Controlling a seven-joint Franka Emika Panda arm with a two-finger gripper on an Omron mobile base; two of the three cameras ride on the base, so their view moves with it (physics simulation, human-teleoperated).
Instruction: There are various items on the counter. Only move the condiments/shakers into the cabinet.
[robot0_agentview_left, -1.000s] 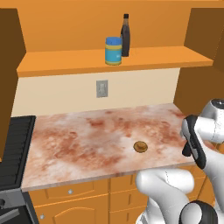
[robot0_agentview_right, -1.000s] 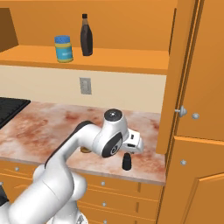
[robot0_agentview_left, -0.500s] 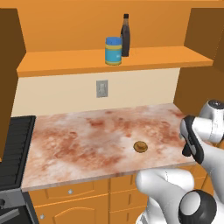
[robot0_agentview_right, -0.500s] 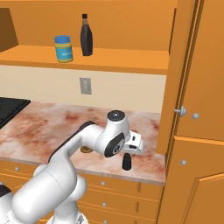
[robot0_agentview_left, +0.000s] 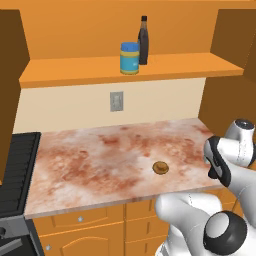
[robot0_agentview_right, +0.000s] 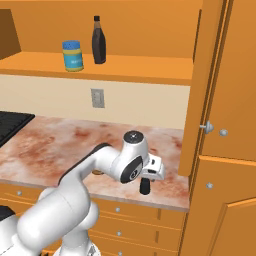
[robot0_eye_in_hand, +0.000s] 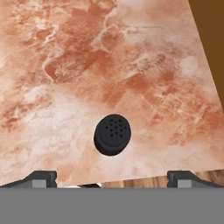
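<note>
A small black shaker (robot0_eye_in_hand: 112, 134) with a perforated top stands near the counter's (robot0_eye_in_hand: 109, 65) front right edge, also seen as the shaker (robot0_agentview_right: 145, 186) under the white hand. My gripper (robot0_eye_in_hand: 112, 177) hangs right above it, open wide, one fingertip on either side and clear of it. The hand's gripper (robot0_agentview_right: 149, 176) sits low over the counter (robot0_agentview_right: 50, 150). On the cabinet shelf (robot0_agentview_left: 175, 67) stand the dark brown bottle (robot0_agentview_left: 143, 40) and the blue-lidded jar (robot0_agentview_left: 129, 58); the same bottle (robot0_agentview_right: 98, 40) and jar (robot0_agentview_right: 73, 55) show from the right. The round brown pastry (robot0_agentview_left: 160, 168) lies mid-counter.
A black stove (robot0_agentview_left: 15, 170) borders the counter on the left. A tall orange cabinet door (robot0_agentview_right: 225, 125) with silver knobs rises just right of the shaker. A wall outlet (robot0_agentview_left: 116, 101) sits under the shelf. Orange drawers (robot0_agentview_left: 90, 217) run below the counter.
The hand has sunk a little closer to the shaker. The jaws have stayed open, and the shaker, bottle, jar and pastry have not moved.
</note>
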